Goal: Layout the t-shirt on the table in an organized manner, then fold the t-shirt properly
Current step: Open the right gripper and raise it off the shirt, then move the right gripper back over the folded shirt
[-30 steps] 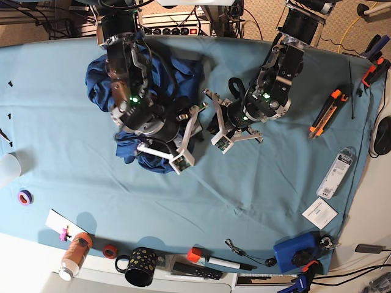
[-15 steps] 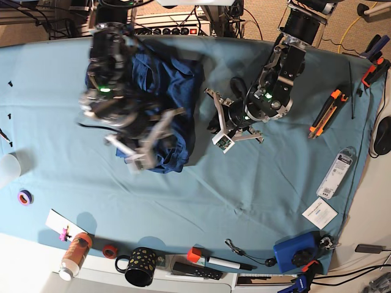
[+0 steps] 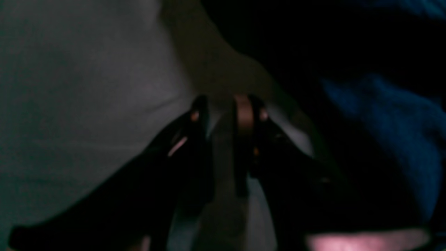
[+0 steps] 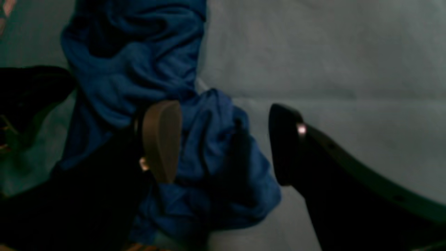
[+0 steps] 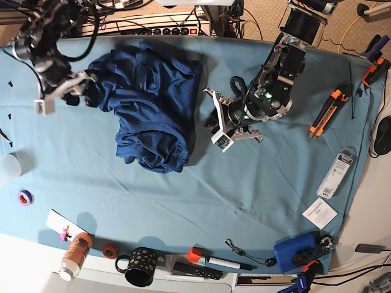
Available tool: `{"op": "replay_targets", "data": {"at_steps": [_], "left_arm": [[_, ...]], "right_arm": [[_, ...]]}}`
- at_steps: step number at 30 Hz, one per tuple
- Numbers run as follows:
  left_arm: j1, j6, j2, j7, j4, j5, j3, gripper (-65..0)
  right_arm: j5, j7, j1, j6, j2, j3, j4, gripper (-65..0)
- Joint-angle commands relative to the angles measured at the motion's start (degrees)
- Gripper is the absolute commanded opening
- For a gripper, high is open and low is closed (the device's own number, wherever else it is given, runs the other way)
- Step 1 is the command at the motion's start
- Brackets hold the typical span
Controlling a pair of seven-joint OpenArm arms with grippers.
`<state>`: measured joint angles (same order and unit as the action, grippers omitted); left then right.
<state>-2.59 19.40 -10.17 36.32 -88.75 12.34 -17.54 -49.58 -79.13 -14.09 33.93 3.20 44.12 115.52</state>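
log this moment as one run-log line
dark navy-blue t-shirt: bunched on light teal cloth-covered table | right gripper: jaws open at shirt edge | left gripper: jaws slightly apart, empty

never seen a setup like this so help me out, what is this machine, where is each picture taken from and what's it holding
This is a two-armed robot; each arm ends in a two-fingered gripper. One picture looks down from overhead, two come from wrist cameras. A crumpled dark navy-blue fabric t-shirt lies on the table covered in light teal cloth. The right gripper stands wide open at the shirt's edge, gripping nothing. The left gripper, beside the shirt, is slightly open and empty. A black dotted mug sits near the edge.
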Motion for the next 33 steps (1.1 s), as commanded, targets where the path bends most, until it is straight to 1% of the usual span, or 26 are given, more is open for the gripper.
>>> {"op": "replay_targets", "data": {"at_steps": [1, 5, 8, 11, 12, 14, 18, 20, 21, 22, 23, 24, 26, 27, 28, 29, 31, 33], "left_arm": [[-0.39, -0.26, -0.28, 1.16, -0.48, -0.7, 0.15, -50.5], [-0.39, -0.24, -0.28, 1.16, -0.48, -0.59, 0.15, -50.5], [-0.42, -0.24, -0.28, 1.14, -0.48, -0.04, 0.15, -50.5], [-0.39, -0.24, -0.31, 1.14, -0.48, -0.09, 0.15, -50.5], [-0.42, -0.24, -0.31, 1.14, -0.48, -0.09, 0.15, -50.5], [-0.39, -0.24, -0.28, 1.14, -0.48, -0.09, 0.15, -50.5], [-0.42, -0.24, -0.28, 1.09, -0.48, -0.07, 0.15, -50.5], [-0.42, -0.24, -0.28, 1.07, -0.48, -0.07, 0.15, -50.5], [-0.42, -0.24, -0.28, 1.03, -0.48, -0.07, 0.15, -50.5], [-0.42, -0.24, -0.28, 0.85, -0.48, -0.07, 0.15, -50.5], [-0.39, -0.24, -0.28, 0.72, -0.48, -0.07, 0.15, -50.5], [-0.39, -0.24, -0.28, 0.68, -0.48, -0.07, 0.15, -50.5], [-0.42, -0.24, -0.28, 0.66, -0.48, -0.07, 0.15, -50.5], [-0.42, -0.24, -0.28, 0.68, -0.48, -0.07, 0.15, -50.5], [-0.42, -0.24, -0.28, 0.68, -0.48, -0.07, 0.15, -50.5], [-0.39, -0.24, -0.28, 0.66, -0.48, -0.07, 0.15, -50.5], [-0.42, -0.24, -0.28, 0.63, -0.48, -0.07, 0.15, -50.5], [-0.42, -0.24, -0.28, 0.63, -0.48, -0.07, 0.15, -50.6]], "right_arm": [[-1.22, 1.44, -0.02, 0.17, 1.25, 0.72, 0.98, -26.1], [-2.12, 1.66, -0.02, 0.17, 2.25, 0.26, -0.85, -26.1], [-2.03, 1.77, 0.81, 0.2, 2.49, -1.7, -7.08, -26.1], [-2.69, 3.58, 0.94, 0.2, 2.49, -3.56, -14.16, -26.1], [-3.98, 3.76, 0.94, 0.44, 2.49, -3.98, -15.8, -26.1], [-7.74, 2.97, 0.92, 2.05, 2.47, -4.44, -17.35, -26.1], [-15.82, 0.94, 0.96, 4.72, 2.36, -4.37, -17.31, -26.2], [-18.47, -0.26, 1.11, 6.07, 2.36, -4.37, -17.31, -26.2], [-19.12, -0.87, 1.27, 6.07, 2.36, -4.37, -17.31, -26.5], [-19.71, -0.87, 1.57, 6.07, 2.36, -4.37, -17.31, -28.8], [-20.24, -0.87, 1.84, 6.07, 2.34, -4.37, -17.31, -33.6], [-20.55, -0.87, 2.01, 6.07, 2.36, -4.37, -17.31, -39.8], [-20.74, -0.87, 2.23, 6.07, 2.34, -4.37, -17.33, -54.3], [-20.87, -0.87, 2.38, 6.07, 2.34, -4.37, -17.33, -59.7], [-20.98, -0.87, 2.4, 6.07, 2.34, -4.37, -17.33, -63.3], [-21.22, -0.87, 2.49, 6.07, 2.34, -4.37, -17.33, -65.0], [-22.43, -0.87, 2.51, 6.07, 2.34, -4.37, -17.33, -65.0], [-25.42, -0.87, 2.51, 6.07, 2.34, -4.37, -17.33, -65.0]]}}
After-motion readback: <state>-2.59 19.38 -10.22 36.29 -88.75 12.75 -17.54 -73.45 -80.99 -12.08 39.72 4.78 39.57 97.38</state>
